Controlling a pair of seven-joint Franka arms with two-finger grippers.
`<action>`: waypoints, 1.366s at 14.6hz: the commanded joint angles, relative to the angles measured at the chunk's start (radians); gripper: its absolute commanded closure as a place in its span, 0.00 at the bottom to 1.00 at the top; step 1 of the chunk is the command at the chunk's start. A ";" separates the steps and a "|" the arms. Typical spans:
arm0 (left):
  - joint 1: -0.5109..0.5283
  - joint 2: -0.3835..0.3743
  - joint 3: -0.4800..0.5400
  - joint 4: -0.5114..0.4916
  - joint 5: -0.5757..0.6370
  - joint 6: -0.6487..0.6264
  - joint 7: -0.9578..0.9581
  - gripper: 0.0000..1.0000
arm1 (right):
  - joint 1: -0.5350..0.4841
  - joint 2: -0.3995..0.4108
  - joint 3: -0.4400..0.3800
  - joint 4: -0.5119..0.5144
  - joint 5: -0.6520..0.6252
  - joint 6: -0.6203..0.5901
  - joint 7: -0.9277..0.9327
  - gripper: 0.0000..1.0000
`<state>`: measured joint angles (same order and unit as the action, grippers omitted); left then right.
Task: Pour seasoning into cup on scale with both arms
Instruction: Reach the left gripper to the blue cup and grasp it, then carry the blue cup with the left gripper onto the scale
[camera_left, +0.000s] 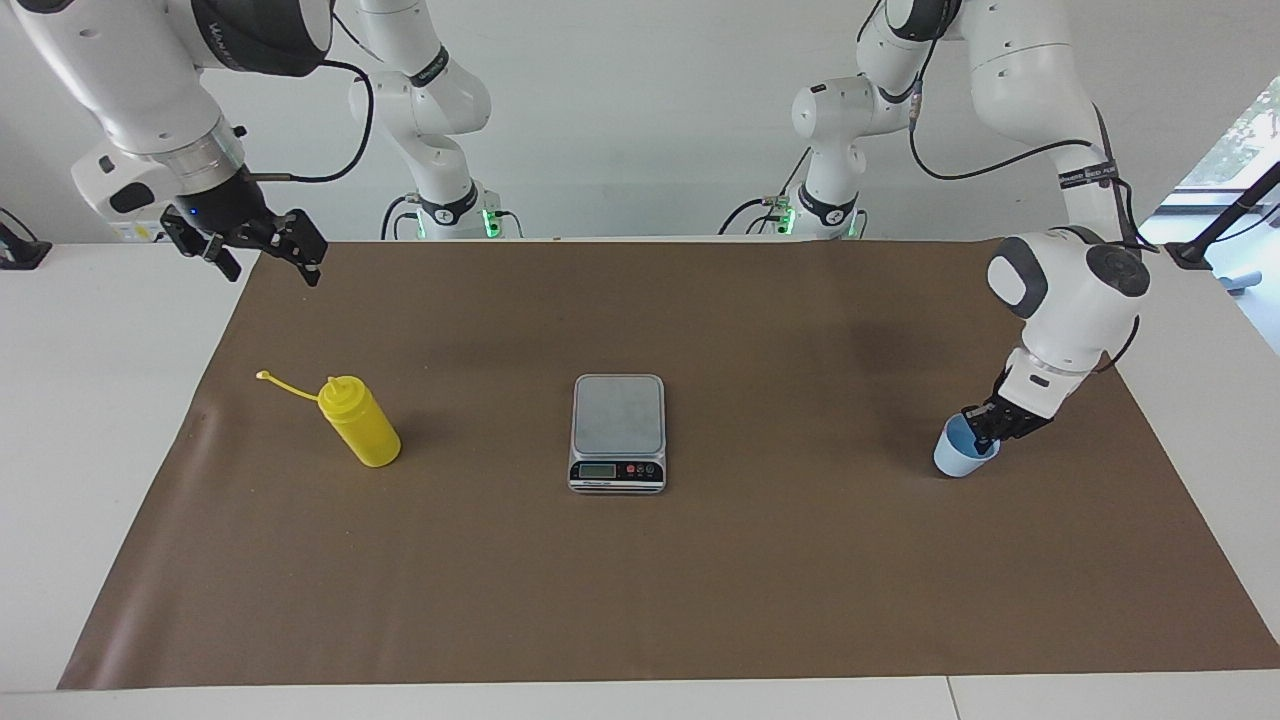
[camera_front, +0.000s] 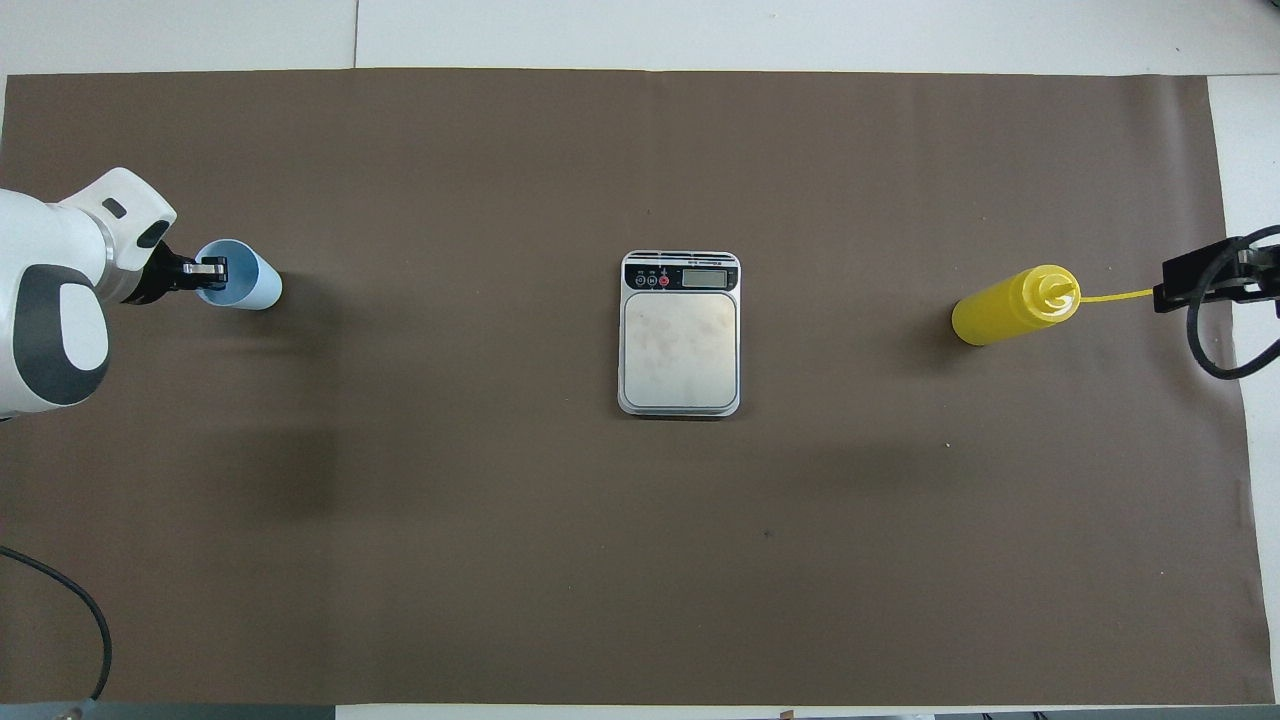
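The light-blue cup stands on the brown mat at the left arm's end; it also shows in the overhead view. My left gripper is down at the cup and shut on its rim, one finger inside. The yellow seasoning bottle stands upright at the right arm's end, its cap strap hanging off to the side. My right gripper hangs open and empty in the air over the mat's edge, apart from the bottle. The scale lies bare at the mat's middle.
The brown mat covers most of the white table. A black cable loops by the right gripper. Nothing else stands on the mat.
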<state>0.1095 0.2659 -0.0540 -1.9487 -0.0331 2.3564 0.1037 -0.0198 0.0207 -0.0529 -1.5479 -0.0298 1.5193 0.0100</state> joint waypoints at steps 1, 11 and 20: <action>-0.046 -0.082 0.003 -0.009 -0.007 -0.081 -0.068 1.00 | -0.003 -0.024 -0.001 -0.034 0.014 0.022 -0.021 0.00; -0.565 -0.076 0.006 0.049 0.104 -0.109 -0.878 1.00 | -0.003 -0.024 -0.002 -0.034 0.014 0.022 -0.019 0.00; -0.781 0.134 0.008 0.299 0.117 -0.167 -1.128 1.00 | -0.003 -0.024 -0.005 -0.035 0.014 0.021 -0.019 0.00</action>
<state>-0.6367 0.3116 -0.0649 -1.7575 0.0514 2.2351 -0.9733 -0.0198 0.0207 -0.0540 -1.5490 -0.0298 1.5193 0.0100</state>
